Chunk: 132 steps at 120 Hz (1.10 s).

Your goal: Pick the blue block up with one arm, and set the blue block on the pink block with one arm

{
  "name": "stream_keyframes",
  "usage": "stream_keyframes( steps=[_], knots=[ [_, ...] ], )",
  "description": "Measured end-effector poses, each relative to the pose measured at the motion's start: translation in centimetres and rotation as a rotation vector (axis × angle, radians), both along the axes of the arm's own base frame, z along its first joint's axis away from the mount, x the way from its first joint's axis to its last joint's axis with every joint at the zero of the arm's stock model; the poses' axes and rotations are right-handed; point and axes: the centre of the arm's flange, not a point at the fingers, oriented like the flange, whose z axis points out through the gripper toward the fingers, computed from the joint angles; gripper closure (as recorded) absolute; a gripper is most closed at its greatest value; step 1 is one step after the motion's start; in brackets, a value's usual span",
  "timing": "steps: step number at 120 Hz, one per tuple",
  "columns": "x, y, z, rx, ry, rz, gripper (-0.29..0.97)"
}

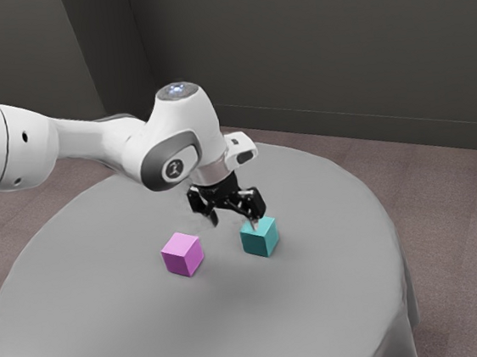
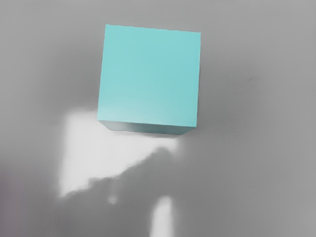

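1. Position first: the blue block (image 1: 260,237), a teal-tinted cube, sits flat on the round grey table (image 1: 337,304), in the middle part of the top and well away from every edge.
2. The gripper (image 1: 234,223) hangs just over the block, offset a little toward the exterior view's left. Its fingers (image 1: 253,223) are spread apart and hold nothing. One fingertip is level with the cube's upper near-left corner; I cannot tell whether it touches.
3. In the wrist view the block's top face (image 2: 150,74) shows from almost straight above, its sides slightly skewed to the hand. It lies ahead of the hand's centre, not squarely under it.
4. The relation that counts, as I judge it: the cube lies slightly toward the exterior view's right of the midpoint between the fingers. The hand probably needs a small shift that way before it descends, so that one finger passes each of two opposite faces.
5. A cube has no long axis, so either pair of faces would serve. A small wrist turn to square up with them looks advisable.
6. The pink block (image 1: 182,253) stands near, toward the exterior view's left, with a bare gap between the two cubes. That leaves room for the left finger to come down without touching it.
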Motion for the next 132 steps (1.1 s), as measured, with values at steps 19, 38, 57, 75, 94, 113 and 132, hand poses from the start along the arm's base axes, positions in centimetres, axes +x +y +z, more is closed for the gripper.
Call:
stream_keyframes(
  steps=[19,38,57,75,94,113,132],
  knots=[
    [1.7,0.1,-1.7,-0.014,-0.018,-0.011,0.0],
    [1.9,0.2,-2.1,0.002,0.001,-0.061,0.0],
    [3.3,0.3,-2.9,-0.014,0.019,-0.101,0.0],
    [4.2,0.5,-4.5,-0.031,0.048,-0.127,0.0],
    [4.8,0.5,-5.8,-0.033,0.086,-0.16,0.0],
    [7.5,1.1,-5.4,-0.033,0.064,-0.18,0.0],
    [8.9,2.0,-6.7,-0.021,0.076,-0.201,0.0]
  ],
)
